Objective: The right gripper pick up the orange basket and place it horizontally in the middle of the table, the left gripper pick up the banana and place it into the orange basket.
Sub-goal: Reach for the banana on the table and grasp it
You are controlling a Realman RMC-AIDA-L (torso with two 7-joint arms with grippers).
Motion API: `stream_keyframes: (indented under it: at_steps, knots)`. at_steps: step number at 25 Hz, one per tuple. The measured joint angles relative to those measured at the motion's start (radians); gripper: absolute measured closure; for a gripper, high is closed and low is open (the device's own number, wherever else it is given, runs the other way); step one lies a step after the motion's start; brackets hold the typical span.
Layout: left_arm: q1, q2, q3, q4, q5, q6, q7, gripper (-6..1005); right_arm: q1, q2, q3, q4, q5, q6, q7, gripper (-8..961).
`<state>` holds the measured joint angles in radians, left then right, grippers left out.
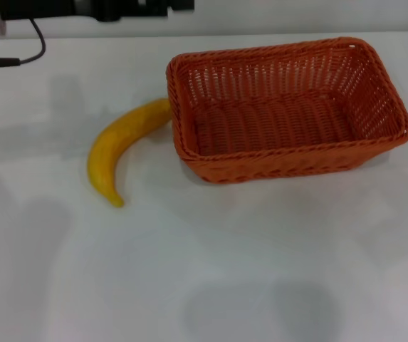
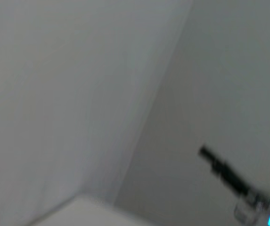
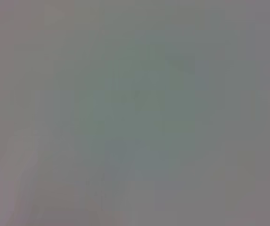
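Only the banana (image 1: 122,146) touches the orange basket (image 1: 287,107), beside its left wall.

Lab-type setup: bare white table (image 1: 189,285), black cable (image 1: 33,44), plain wall.

Head camera downward over table (image 1: 211,271)

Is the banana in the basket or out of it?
Out. The banana lies on the white table, beside the orange basket, its far end against the basket's wall. Nothing is in the basket.
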<state>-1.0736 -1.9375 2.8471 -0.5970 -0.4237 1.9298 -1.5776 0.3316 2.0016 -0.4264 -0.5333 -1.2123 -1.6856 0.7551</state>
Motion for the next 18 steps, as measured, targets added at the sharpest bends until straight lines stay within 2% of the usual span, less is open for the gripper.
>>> stream_keyframes:
  at_steps: [8,12,14,18]
  knots:
    - [-0.106,-0.039,0.000,-0.164,0.351,-0.113,-0.042,142,0.010,0.003,0.052,0.002,0.030,0.213,-0.119,104]
    - [-0.147,-0.088,0.000,-0.289,0.475,-0.200,-0.076,142,0.011,0.002,0.053,0.003,0.088,0.297,-0.157,104]
    - [-0.163,-0.131,0.000,-0.398,0.515,-0.268,-0.095,142,0.011,0.001,0.053,0.004,0.107,0.330,-0.162,104]
    - [-0.165,-0.138,0.000,-0.419,0.533,-0.289,-0.125,143,0.010,-0.003,0.054,0.000,0.114,0.366,-0.164,104]
